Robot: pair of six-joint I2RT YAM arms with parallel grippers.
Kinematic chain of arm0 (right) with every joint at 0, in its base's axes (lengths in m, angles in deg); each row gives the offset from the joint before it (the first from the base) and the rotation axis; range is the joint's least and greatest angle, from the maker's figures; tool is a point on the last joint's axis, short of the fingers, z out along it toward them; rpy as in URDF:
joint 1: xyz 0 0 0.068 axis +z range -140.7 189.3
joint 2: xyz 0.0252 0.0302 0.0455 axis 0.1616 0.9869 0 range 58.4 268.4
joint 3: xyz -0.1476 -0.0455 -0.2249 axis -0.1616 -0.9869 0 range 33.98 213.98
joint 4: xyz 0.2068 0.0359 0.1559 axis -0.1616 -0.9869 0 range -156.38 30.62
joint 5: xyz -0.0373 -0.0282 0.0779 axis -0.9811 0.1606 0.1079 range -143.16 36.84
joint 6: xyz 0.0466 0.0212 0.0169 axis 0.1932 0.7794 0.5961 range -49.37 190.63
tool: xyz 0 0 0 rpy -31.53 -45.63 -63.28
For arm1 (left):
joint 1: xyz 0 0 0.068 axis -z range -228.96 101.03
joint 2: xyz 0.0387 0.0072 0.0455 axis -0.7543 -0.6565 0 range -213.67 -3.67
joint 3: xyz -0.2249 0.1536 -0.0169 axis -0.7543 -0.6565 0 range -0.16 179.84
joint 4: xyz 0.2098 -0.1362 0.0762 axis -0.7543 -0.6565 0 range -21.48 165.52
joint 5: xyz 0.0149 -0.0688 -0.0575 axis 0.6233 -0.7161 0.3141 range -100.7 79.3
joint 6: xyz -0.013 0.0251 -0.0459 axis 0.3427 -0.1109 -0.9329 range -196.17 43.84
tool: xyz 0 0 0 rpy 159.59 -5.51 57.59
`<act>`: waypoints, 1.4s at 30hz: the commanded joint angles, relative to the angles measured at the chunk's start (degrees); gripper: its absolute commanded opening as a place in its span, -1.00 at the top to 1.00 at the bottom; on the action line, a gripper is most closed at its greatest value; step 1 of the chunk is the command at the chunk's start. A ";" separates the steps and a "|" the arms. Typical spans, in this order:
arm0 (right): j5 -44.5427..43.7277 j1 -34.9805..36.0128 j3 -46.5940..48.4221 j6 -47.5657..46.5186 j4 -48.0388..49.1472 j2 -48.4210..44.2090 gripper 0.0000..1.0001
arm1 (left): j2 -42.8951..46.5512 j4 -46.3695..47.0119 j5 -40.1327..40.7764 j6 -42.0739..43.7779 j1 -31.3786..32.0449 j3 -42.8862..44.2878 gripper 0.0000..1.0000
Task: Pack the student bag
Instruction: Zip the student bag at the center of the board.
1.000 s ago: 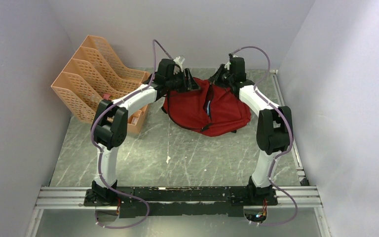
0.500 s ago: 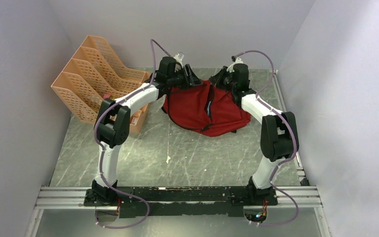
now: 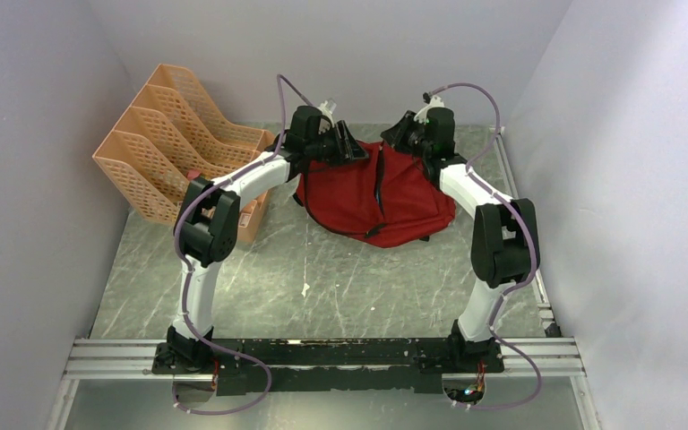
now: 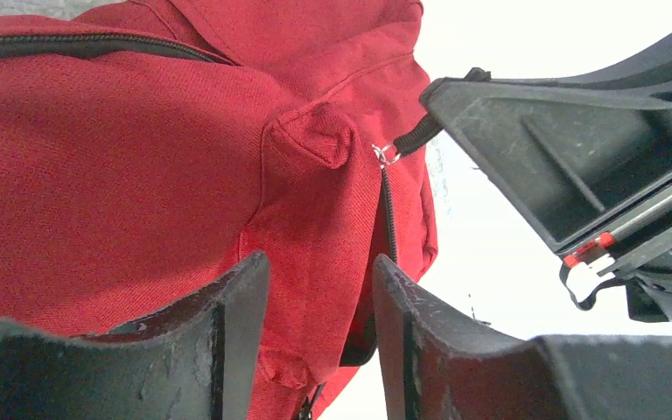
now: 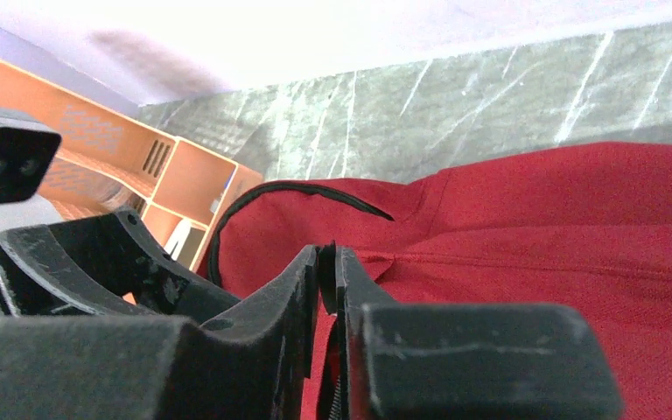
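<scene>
Not zipped further than 0.5 s ago: still an open gap on student bag (image 3: pixel 358 197), just pulled narrower. Parked far centre of surface (image 3: pixel 322 278). Clamped on zipper pull (image 4: pixel 416 136) with right gripper (image 5: pixel 328 258) jaws together. Left gripper (image 4: pixel 319 280) jaws slightly apart at red corner fabric, can't tell if pinching. Probably closing stage of packing

The right hand (image 5: pixel 329 271) (black fingers pressed almost together) sits against a soft dark-red fabric backpack (image 5: pixel 577 227) with a black zipper line (image 5: pixel 315 188) — beyond it lie a grey marbled worktop (image 5: pixel 490 96) and an orange plastic file rack (image 5: pixel 184 175).

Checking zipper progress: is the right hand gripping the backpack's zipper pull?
Yes, the left wrist view shows the black zipper pull running into the right hand's fingertips.
</scene>
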 commanded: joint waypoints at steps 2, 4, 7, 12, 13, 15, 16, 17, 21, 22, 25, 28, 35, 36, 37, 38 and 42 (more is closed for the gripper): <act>1.65 -0.82 2.81 0.20 1.42 1.23 0.67 | 0.15 0.56 -2.30 0.85 0.26 -0.45 -0.02; 1.89 -0.81 2.89 0.14 1.39 1.23 0.79 | 0.17 0.74 -2.44 0.83 0.30 -0.69 -0.01; 2.20 -0.91 2.80 -0.07 1.23 1.19 1.00 | 0.17 0.85 -2.68 0.85 0.30 -0.90 -0.01; 2.21 -0.92 1.92 -0.23 0.97 0.62 1.00 | 0.05 0.81 -2.71 1.00 0.24 -0.88 -0.01; 2.14 -0.92 1.69 -0.32 0.81 0.38 1.00 | -0.04 0.58 -2.56 1.05 0.22 -0.56 -0.02; 2.23 -0.91 1.08 -0.22 0.49 -0.31 1.00 | -0.18 0.16 -1.96 0.48 0.13 -0.04 -0.04; 2.42 -0.92 0.64 -0.13 0.35 -0.72 1.00 | -0.11 0.03 -1.31 0.10 0.13 0.11 -0.05; 2.61 -0.92 0.01 0.13 0.27 -1.31 1.00 | 0.09 0.02 -0.33 -0.89 0.13 0.21 -0.08; 3.65 -0.85 -4.71 1.42 2.31 -4.73 1.00 | 0.98 0.45 3.87 -6.83 0.18 0.76 -0.16; 3.98 -0.83 -5.92 1.57 2.91 -5.57 1.00 | 0.92 -0.28 4.87 -8.13 0.21 1.61 -0.18; 4.49 -0.83 -8.58 1.43 4.04 -7.35 1.00 | 0.06 -5.53 8.56 -11.00 0.30 5.41 -0.23; 4.95 -0.83 -9.89 0.58 4.77 -7.79 1.00 | -0.35 -7.11 11.47 -13.74 0.52 6.70 -0.25; 6.43 -0.88 -11.64 0.41 6.52 -8.41 1.00 | -3.07 -7.62 13.64 -14.82 1.60 10.53 -0.32; 6.38 -0.88 -11.67 0.30 6.60 -8.48 1.00 | -4.10 -8.26 13.64 -14.52 1.82 11.94 -0.32; 6.41 -0.79 -11.76 0.28 6.61 -8.52 1.00 | -5.14 -9.51 13.43 -14.27 2.00 14.15 -0.33; 6.49 -0.83 -11.81 0.28 6.73 -8.59 1.00 | -6.17 -10.19 13.26 -14.07 2.12 15.58 -0.32; 6.38 -0.84 -11.81 0.05 6.52 -8.62 1.00 | -7.94 -10.56 13.61 -13.89 2.92 18.18 -0.23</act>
